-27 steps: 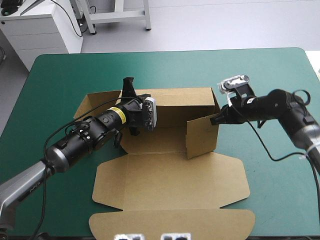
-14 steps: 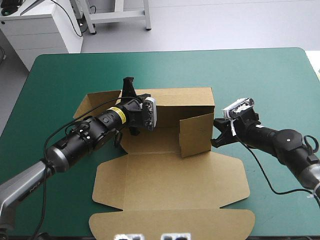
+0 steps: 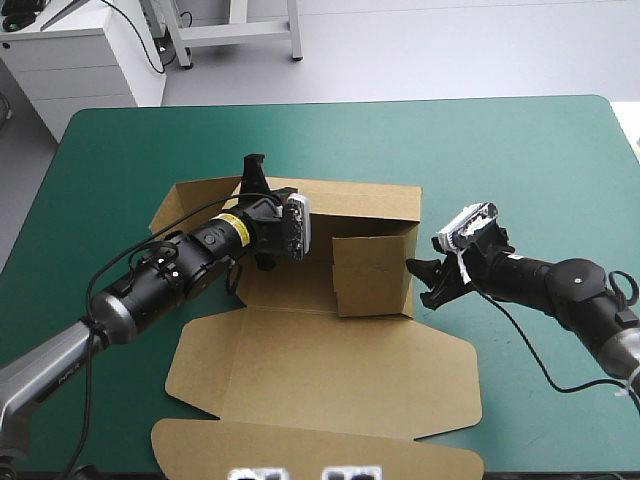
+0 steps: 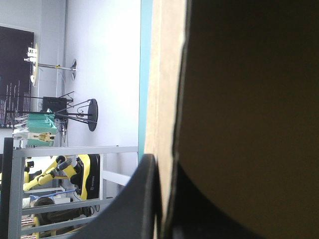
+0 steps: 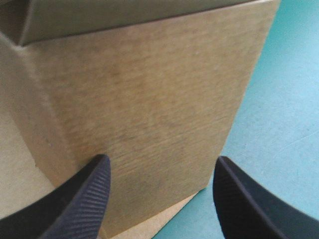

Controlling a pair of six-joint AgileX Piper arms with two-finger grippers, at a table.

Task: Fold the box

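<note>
Standing box walls, lid flat, prob. untucked

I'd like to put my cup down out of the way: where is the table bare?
The widest bare strip of cover lies between the box and the far edge, far corners included. A smaller patch sits at the near right corner. The middle is crowded: the left gripper grips the box, the right gripper stands open beside its wall.

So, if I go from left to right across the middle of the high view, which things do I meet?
Left gripper, shut on the back wall → box's upright side wall → right gripper, open.
</note>
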